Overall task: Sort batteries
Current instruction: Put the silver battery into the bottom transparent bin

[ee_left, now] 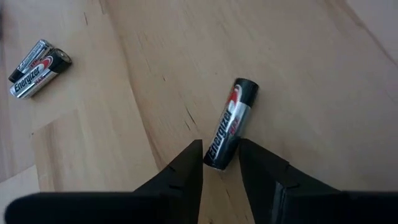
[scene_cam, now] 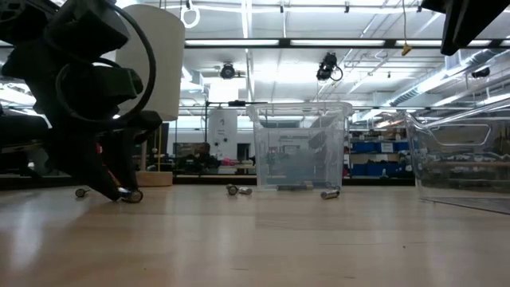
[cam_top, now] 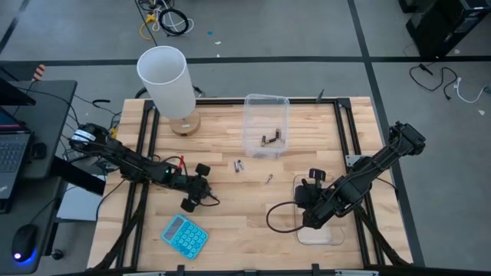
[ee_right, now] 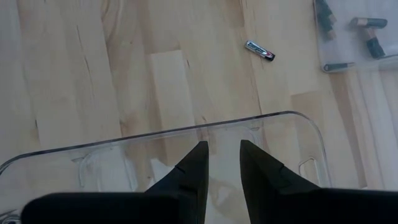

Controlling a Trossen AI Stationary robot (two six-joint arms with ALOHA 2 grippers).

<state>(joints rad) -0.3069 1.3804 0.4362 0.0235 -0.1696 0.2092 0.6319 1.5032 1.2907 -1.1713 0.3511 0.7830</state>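
Observation:
A black-and-silver battery (ee_left: 229, 124) lies on the wooden table with its near end between the fingers of my left gripper (ee_left: 221, 155), low at the table's left-middle (cam_top: 205, 188). Two more batteries (cam_top: 238, 165) lie side by side near the middle, and a single one (cam_top: 268, 179) lies to their right. Several dark batteries (cam_top: 272, 139) rest on the floor of the far clear tub (cam_top: 265, 103). My right gripper (ee_right: 224, 155) hangs open with nothing between its fingers, above the near clear tub (ee_right: 186, 132) at the front right. My left gripper is closing on the battery's near end (ee_left: 219, 163) between its two fingertips. The fingers slant down from the table's left side and run roughly along the battery. The battery lies flat on the table, its black far end (ee_left: 245, 87) pointing away from the gripper.
A white cylinder on a round wooden base (cam_top: 167, 80) stands at the far left. A blue calculator (cam_top: 185, 234) lies at the near left edge. A black cable (cam_top: 280, 218) loops beside the near tub. Bare wood lies between the two arms.

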